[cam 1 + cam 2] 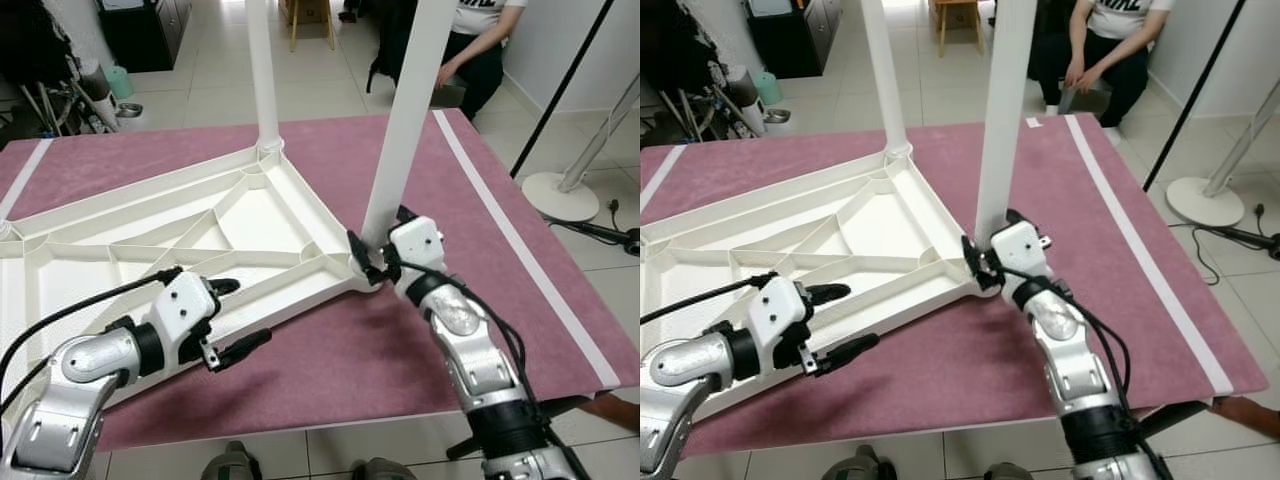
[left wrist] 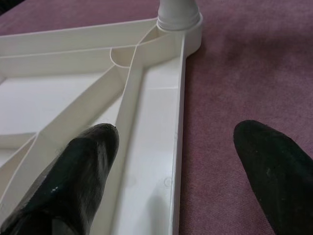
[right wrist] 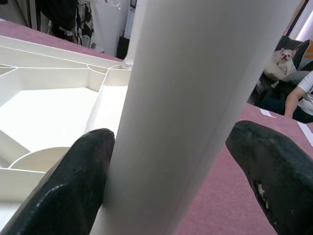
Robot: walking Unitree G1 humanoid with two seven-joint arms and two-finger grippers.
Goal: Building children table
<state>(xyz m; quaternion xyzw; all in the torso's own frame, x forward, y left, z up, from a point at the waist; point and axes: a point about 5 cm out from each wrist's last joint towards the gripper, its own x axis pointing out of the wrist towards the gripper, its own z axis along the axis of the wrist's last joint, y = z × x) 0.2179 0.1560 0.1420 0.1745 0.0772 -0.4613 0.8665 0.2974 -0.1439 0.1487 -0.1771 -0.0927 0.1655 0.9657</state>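
Note:
A white children's table top (image 1: 250, 215) lies upside down on a maroon mat (image 1: 400, 370), ribs facing up. One white leg (image 1: 262, 70) stands in the far corner socket. A second leg (image 1: 405, 120) stands upright at the near right corner. My right gripper (image 1: 378, 245) is open around this leg's base; in the right wrist view one finger (image 3: 73, 181) touches the leg (image 3: 195, 73) and the other stands apart. My left gripper (image 1: 245, 312) is open and straddles the table's front rim (image 2: 176, 147), one finger above the ribbed inside, one above the mat.
A person (image 1: 480, 40) sits beyond the mat's far right corner. A fan base (image 1: 560, 195) and cables lie on the tiled floor to the right. A wooden stool (image 1: 310, 20) stands behind. A small dog (image 3: 285, 58) rests near the person.

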